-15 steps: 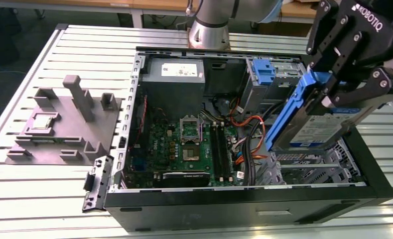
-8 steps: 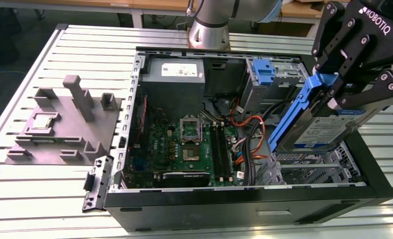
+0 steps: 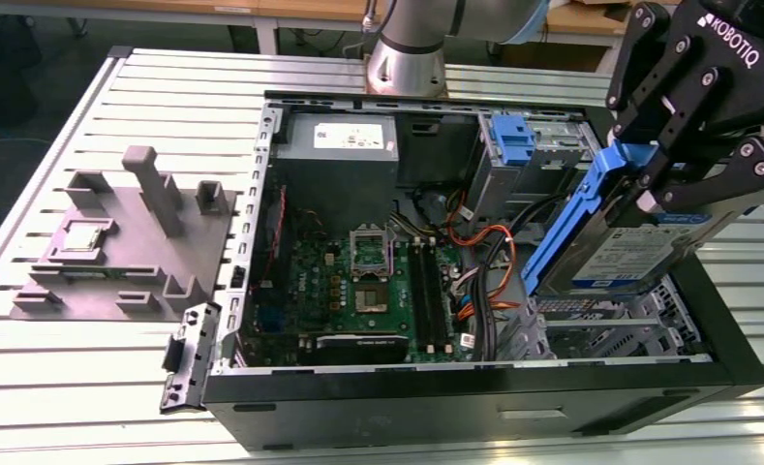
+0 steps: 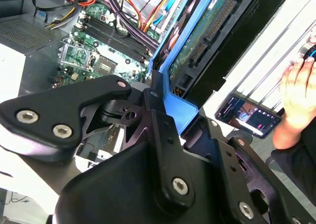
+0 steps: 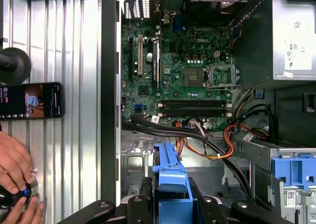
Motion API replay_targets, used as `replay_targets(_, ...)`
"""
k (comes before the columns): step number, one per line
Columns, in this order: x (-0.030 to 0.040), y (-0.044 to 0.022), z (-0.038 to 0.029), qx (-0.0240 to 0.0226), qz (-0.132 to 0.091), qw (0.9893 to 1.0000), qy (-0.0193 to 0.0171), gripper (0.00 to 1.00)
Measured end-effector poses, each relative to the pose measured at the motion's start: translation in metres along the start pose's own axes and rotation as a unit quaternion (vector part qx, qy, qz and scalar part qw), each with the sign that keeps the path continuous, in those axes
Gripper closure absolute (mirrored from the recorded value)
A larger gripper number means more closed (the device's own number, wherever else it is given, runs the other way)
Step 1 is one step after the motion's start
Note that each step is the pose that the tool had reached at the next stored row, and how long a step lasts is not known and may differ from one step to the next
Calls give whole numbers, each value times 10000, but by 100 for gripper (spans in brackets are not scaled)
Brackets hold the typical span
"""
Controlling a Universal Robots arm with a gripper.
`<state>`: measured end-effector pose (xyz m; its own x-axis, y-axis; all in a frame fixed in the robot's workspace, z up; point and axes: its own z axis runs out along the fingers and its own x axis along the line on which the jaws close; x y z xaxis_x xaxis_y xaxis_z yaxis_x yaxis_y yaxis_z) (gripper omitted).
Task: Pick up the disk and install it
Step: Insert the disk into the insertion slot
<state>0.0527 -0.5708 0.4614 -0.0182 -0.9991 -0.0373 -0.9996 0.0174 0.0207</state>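
Firmly, the claw clamps the disk, tilted steeply, long axis slanting down toward the computer case.

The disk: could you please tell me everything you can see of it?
The disk is a flat silver-grey metal drive with a white-and-blue label, framed by a bright blue plastic carrier. The second wrist view shows its green circuit board and a dark connector row. The gripper is shut on the carrier's upper end, holding it steeply tilted over the open computer case, at the exterior view's right.
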Motion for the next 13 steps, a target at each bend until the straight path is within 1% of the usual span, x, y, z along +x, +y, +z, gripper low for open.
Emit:
replay_targets(3, 0, -11, 1, 0, -1, 10000, 0, 63)
replay_targets(6, -1, -63, 11, -2, 2, 10000, 0, 63)
replay_targets(13, 1, -122, 87, -2, 4, 10000, 1, 63)
